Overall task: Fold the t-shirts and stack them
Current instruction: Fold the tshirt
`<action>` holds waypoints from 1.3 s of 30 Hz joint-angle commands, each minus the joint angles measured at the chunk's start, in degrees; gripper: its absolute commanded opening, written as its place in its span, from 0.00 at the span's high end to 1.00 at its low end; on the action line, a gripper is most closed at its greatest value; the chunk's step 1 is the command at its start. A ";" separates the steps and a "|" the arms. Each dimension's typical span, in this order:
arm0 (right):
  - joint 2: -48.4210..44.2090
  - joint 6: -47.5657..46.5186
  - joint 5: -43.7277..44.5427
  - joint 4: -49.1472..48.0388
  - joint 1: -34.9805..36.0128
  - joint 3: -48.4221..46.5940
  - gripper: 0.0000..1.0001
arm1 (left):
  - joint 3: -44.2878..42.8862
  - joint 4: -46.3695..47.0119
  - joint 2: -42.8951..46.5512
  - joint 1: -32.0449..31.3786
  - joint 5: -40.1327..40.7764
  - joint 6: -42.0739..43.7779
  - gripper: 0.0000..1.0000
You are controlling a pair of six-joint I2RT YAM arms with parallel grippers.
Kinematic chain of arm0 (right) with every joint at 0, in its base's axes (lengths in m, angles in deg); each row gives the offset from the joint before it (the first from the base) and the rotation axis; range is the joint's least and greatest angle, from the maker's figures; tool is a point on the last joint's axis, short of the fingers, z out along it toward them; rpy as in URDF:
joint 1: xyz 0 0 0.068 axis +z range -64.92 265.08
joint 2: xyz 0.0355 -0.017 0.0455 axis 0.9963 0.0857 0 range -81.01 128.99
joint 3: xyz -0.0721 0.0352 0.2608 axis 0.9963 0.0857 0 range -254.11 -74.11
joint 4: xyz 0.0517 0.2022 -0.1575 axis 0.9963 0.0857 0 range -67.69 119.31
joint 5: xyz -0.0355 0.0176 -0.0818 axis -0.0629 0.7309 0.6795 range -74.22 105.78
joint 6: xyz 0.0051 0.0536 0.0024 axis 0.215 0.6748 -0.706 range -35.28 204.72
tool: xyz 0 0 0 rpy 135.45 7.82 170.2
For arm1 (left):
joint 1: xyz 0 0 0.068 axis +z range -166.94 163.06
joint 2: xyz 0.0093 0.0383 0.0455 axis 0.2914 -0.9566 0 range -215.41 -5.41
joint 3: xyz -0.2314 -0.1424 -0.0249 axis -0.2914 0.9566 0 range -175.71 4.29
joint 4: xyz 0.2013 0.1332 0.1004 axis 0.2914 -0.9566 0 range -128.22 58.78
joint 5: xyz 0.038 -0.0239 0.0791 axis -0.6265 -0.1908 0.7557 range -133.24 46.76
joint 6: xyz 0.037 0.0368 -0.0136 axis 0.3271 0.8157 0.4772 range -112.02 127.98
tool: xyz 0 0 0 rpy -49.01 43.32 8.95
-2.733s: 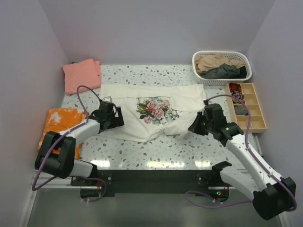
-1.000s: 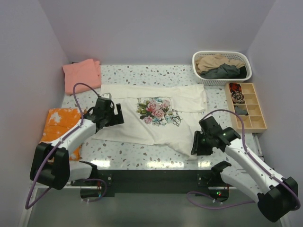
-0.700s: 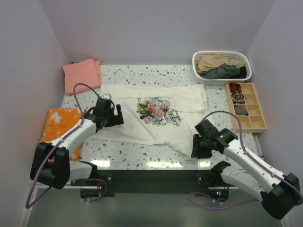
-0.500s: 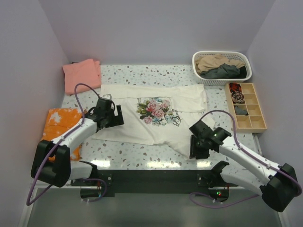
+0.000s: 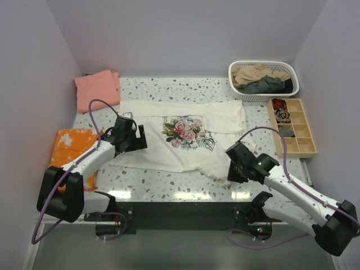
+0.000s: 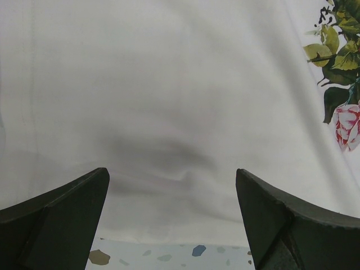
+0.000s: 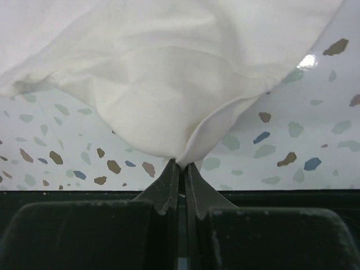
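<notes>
your right gripper (image 7: 180, 167) is clamped on the near right corner of the cream t-shirt (image 5: 149, 112). its two fingers are pressed together, and a fold of white cloth is bunched into a peak at their tips. that corner sits close to the near edge of the table (image 5: 169, 181).

the shirt itself lies spread flat across the middle of the table with its rose print (image 5: 187, 130) facing up.

your left gripper (image 6: 171, 225) is over the shirt's left side, close to the near hem. the fingers stand wide apart with plain cream cloth showing between them and nothing pinched. you cannot tell from the wrist view whether the tips touch the fabric.

the salmon-pink t-shirt (image 5: 99, 89) lies folded in the far left corner, well apart from the cream one. the tan t-shirt (image 5: 256, 73) and the dark grey t-shirt (image 5: 265, 85) are heaped together in the white basket (image 5: 263, 64) at the far right.

an orange cloth (image 5: 72, 143) lies at the left edge beside your left arm. a wooden tray (image 5: 308, 135) with compartments sits just in front of the basket.
</notes>
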State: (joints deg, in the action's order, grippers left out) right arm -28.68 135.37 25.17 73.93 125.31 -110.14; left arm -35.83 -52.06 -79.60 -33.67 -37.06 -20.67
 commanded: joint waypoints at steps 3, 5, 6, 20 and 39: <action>-3.73 6.98 8.98 14.02 0.29 -6.95 1.00 | -1.63 0.45 0.72 -0.23 -0.20 1.22 0.00; -7.58 7.79 5.92 12.38 0.38 -5.29 1.00 | -1.37 0.80 0.63 -0.23 -0.55 1.22 0.00; -10.12 7.79 4.17 6.97 0.29 -4.23 1.00 | -1.28 0.98 0.63 -0.23 -0.72 1.22 0.00; -15.25 11.47 -13.69 -11.81 0.29 2.19 1.00 | -0.66 2.03 -0.43 -0.23 -2.39 1.31 0.00; -6.20 9.55 15.56 19.66 0.29 -13.97 0.57 | -1.01 2.12 -0.51 -0.23 -2.84 1.57 0.00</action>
State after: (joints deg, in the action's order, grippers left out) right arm -35.28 147.26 27.05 84.79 125.31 -118.77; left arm -35.83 -51.47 -80.08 -33.74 -40.03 -20.27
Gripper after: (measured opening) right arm 0.403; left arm 0.997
